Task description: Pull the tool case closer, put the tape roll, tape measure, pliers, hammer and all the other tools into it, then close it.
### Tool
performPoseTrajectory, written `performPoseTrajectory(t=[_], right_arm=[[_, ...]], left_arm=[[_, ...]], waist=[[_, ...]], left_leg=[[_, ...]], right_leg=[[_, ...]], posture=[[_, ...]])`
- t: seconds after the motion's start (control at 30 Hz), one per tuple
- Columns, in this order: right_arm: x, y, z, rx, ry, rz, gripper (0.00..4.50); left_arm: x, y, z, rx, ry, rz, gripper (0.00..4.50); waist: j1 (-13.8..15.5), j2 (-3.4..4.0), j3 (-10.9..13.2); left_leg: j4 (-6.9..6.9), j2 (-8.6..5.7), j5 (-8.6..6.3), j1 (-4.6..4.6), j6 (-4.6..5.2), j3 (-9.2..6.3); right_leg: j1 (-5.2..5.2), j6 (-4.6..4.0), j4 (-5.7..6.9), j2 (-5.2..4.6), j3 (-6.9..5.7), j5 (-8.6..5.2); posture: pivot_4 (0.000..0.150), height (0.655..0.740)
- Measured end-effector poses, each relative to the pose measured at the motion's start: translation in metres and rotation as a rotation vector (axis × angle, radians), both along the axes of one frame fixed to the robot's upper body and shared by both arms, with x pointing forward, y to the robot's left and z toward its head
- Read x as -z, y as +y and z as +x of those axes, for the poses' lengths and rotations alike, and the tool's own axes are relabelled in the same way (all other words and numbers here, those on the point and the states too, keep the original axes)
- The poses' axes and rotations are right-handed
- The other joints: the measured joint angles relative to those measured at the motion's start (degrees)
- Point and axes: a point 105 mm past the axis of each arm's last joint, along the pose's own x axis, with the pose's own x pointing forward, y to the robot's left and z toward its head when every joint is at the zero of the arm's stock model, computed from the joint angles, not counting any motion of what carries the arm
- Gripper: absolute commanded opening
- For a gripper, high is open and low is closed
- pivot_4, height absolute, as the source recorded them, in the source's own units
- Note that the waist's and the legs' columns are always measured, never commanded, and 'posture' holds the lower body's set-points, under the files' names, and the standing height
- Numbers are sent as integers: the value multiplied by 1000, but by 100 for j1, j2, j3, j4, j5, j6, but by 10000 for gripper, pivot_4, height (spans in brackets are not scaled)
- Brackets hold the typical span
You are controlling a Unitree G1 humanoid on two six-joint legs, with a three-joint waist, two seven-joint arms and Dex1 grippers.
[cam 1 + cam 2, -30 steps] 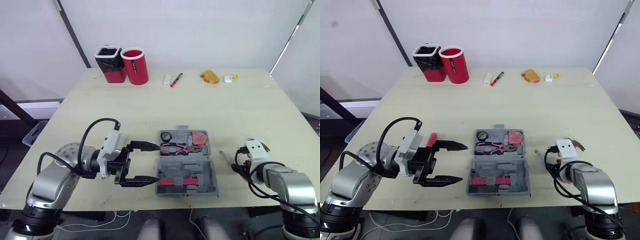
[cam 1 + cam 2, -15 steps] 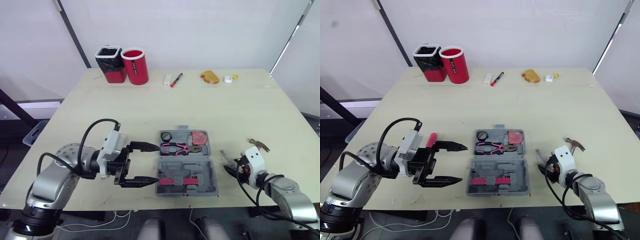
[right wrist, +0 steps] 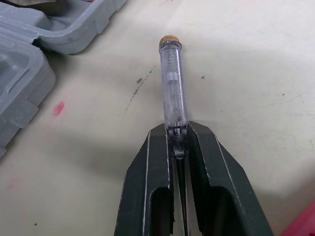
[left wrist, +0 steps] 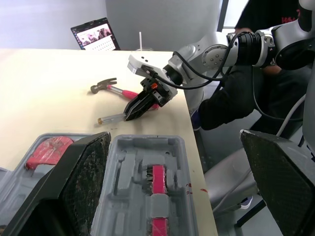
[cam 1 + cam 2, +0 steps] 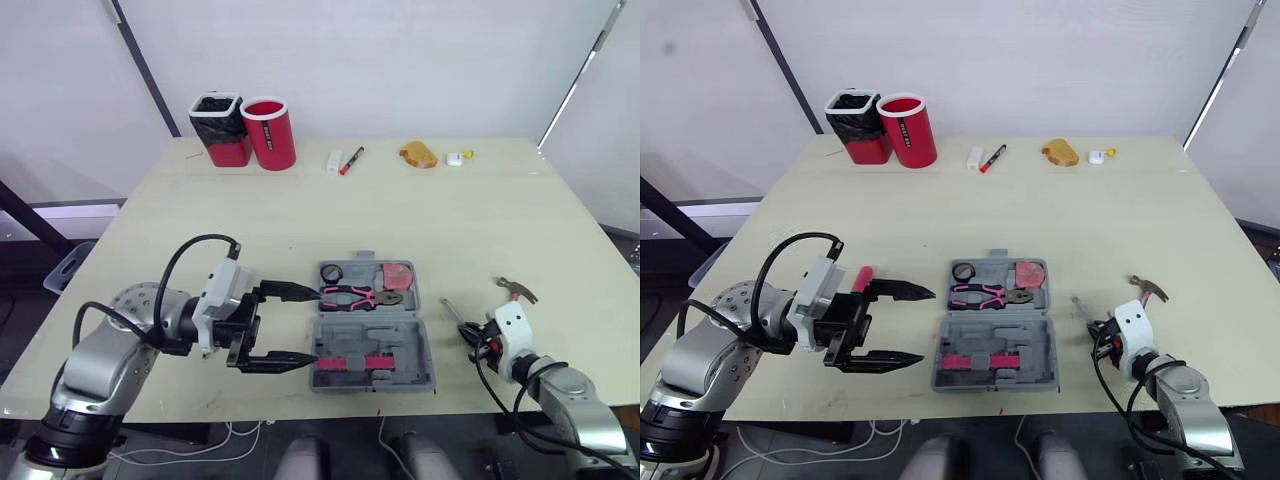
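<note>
Pale wooden tabletop against a white wall, seen from the head camera looking down. Near the front edge lies the grey tool case (image 5: 375,345), open flat, its far half holding pink-handled pliers (image 5: 350,296), a small round item (image 5: 332,272) and a red item (image 5: 398,275). Its near half carries a row of red-pink bits (image 5: 350,362). My left tool (image 5: 297,325) hovers just beside the case's left side with its two black fingers spread wide and nothing between them. Behind that tool a red-pink object (image 5: 862,278) lies on the tabletop; I cannot tell what kind it is. To the right of the case, my right tool (image 5: 468,333) is closed tight on a clear-handled screwdriver (image 3: 172,83), pinching it where the handle meets the shaft. The brass-capped end points away from the tool, toward the case. It sits low over the tabletop, and I cannot tell whether it touches. A small hammer (image 5: 515,290) with a pink handle lies just beyond the right tool, apart from the case. Along the far edge stand a white-rimmed red container (image 5: 220,128) and a red cup (image 5: 268,132), touching each other. Further right lie a red marker (image 5: 352,160) and a yellow-brown lump (image 5: 420,153).
</note>
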Motion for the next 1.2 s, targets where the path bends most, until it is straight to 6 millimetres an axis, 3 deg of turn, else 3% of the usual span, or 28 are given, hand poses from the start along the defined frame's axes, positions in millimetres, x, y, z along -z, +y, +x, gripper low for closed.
performPoseTrajectory(t=[0.23, 0.43, 0.47, 0.63, 0.67, 0.9, 1.2], right_arm=[[-3, 1, -2, -15, -12, -12, 1337], [-25, 12, -5, -122, -44, -32, 1337], [-32, 23, -9, -215, -26, -45, 1337], [-52, 42, -8, -350, -22, -57, 1337], [-69, 60, -8, -480, -22, -84, 1337], [-96, 89, -1, -719, 14, -193, 1337], [-98, 139, 0, -904, 67, -276, 1337]], left_arm=[[1, 2, 2, -8, 9, -4, 45000], [1, 2, 3, -10, 11, -12, 45000], [1, 4, 4, -13, 13, -14, 45000], [1, 12, 4, -33, 4, -19, 45000], [3, 22, 4, -69, 24, -21, 45000], [8, 53, 3, -182, 55, -27, 45000], [16, 72, 4, -241, 47, 0, 45000]], waist=[[7, 1, 0], [6, 2, 1], [4, 3, 2], [-12, 2, 2], [-23, 1, 2], [7, -1, 5], [8, -4, 5]], left_leg=[[0, 0, 0, -1, 0, 0], [1, 0, 0, 0, 0, 0], [1, 0, 0, -1, 0, -1], [1, 1, 0, 1, 0, -2], [1, 4, 0, 2, 0, -4], [1, 7, 0, -2, 1, -6], [1, 8, 0, -8, 0, -5]], right_leg=[[0, 0, -1, 0, 1, 0], [-1, 1, 1, 0, 3, 0], [-1, 0, 0, 0, 3, 0], [-2, 0, 0, 0, 5, 0], [-3, 0, 1, 3, 4, 0], [-3, -3, -2, 3, -4, 0], [-7, -4, -3, -3, -6, 0]], posture=[[1500, 7400], [1500, 7400], [1500, 7400], [1500, 7400], [1500, 7400], [1500, 7400], [1500, 7400]])
